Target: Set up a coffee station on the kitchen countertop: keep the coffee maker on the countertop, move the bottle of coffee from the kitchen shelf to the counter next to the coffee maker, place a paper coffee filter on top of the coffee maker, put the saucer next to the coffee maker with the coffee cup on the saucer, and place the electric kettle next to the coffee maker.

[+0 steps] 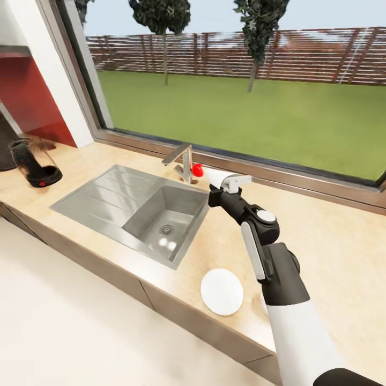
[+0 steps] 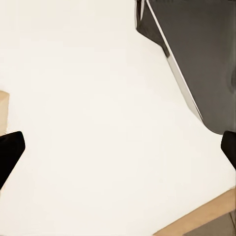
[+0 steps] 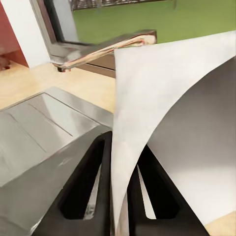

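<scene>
The coffee maker [image 1: 5, 147] is mostly chopped off by the head view's left edge. The right gripper [image 1: 212, 179] is visible at the end of the arm, holding the paper coffee filter [image 1: 214, 176].

The right arm [image 1: 279, 279] reaches forward and a little leftward from the lower right, elbow bent, forearm white, wrist black. Its right gripper [image 3: 123, 196] is closed, black fingers [image 3: 83, 191] pinching the edge of the paper coffee filter [image 3: 172, 123]. In the left wrist view, the left gripper [image 2: 118, 147] is spread wide, fingertips [image 2: 10, 147] far apart, holding nothing.
</scene>
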